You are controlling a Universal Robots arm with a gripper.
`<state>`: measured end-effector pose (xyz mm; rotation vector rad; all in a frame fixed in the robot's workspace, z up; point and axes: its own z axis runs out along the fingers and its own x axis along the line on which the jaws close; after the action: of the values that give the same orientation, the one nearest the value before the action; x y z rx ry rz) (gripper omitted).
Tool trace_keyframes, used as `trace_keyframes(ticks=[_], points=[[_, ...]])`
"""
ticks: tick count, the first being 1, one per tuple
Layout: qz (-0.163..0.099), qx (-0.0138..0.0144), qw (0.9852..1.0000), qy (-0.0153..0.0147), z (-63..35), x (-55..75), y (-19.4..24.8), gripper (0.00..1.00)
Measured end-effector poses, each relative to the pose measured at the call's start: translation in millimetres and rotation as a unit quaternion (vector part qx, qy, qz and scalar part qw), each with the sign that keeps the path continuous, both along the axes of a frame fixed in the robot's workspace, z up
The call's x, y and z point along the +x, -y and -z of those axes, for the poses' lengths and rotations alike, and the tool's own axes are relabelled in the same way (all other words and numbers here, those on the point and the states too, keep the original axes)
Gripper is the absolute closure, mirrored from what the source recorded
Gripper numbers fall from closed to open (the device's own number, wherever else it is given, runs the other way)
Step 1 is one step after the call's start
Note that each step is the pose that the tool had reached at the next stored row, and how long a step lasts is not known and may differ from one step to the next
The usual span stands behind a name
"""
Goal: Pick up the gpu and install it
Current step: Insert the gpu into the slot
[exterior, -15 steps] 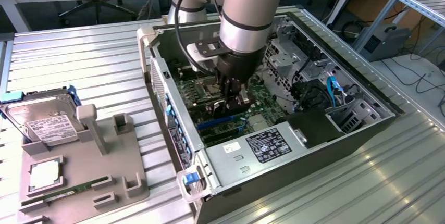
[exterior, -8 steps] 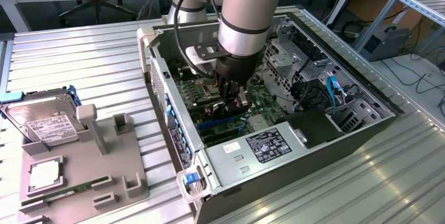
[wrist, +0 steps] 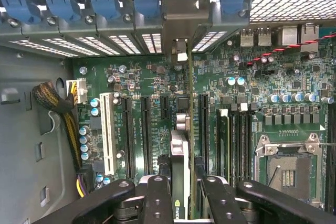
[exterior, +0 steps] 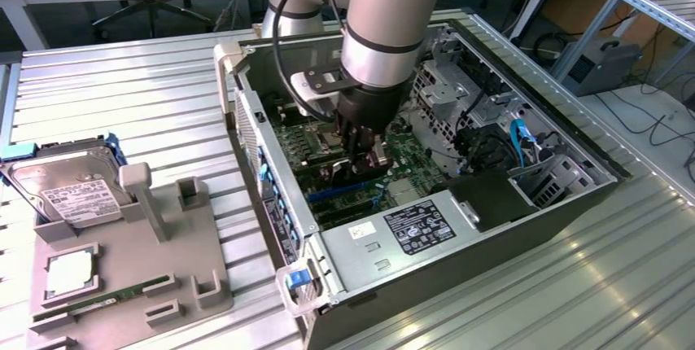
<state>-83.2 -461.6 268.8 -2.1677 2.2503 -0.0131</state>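
Over green motherboard (wrist: 149,77), pincer (wrist: 184,195) clamps gpu (wrist: 179,145) edge-on.

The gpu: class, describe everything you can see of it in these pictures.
The gpu is a thin card seen edge-on, with a silver-grey cover and a green logo near the gripper. It stands upright on its edge over the green motherboard inside the open computer case, in line with the long slots. The gripper clamps it from both sides. Whether it sits in a slot cannot be told.

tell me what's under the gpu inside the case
The green motherboard with black slots lies under the gpu, held edge-on by the gripper. The slot directly beneath is covered by the card.
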Motion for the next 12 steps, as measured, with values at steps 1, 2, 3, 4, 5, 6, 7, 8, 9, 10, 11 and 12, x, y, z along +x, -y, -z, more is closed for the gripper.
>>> trace_keyframes(ticks=[1,2,3,4,5,6,7,8,9,10,11,12], points=[[0.0,0.0,1.0,-0.0016,0.0,0.5,0.0,0.73],[0.0,0.0,1.0,-0.0032,0.0,1.0,0.0,0.73],[0.0,0.0,1.0,-0.0043,0.0,1.5,0.0,0.73],[0.0,0.0,1.0,-0.0058,0.0,2.1,0.0,0.73],[0.0,0.0,1.0,-0.0068,0.0,2.9,0.0,0.73],[0.0,0.0,1.0,-0.0072,0.0,3.3,0.0,0.73],[0.0,0.0,1.0,-0.0075,0.0,3.5,0.0,0.73],[0.0,0.0,1.0,-0.0075,0.0,3.5,0.0,0.73],[0.0,-0.0001,1.0,-0.0076,-0.1,3.6,0.0,0.73],[0.0,-0.0001,1.0,-0.0076,0.0,3.6,0.0,0.73],[0.0,0.0,1.0,-0.0076,0.0,3.6,0.0,0.73],[0.0,0.0,1.0,-0.0076,0.0,3.6,0.0,0.73]])
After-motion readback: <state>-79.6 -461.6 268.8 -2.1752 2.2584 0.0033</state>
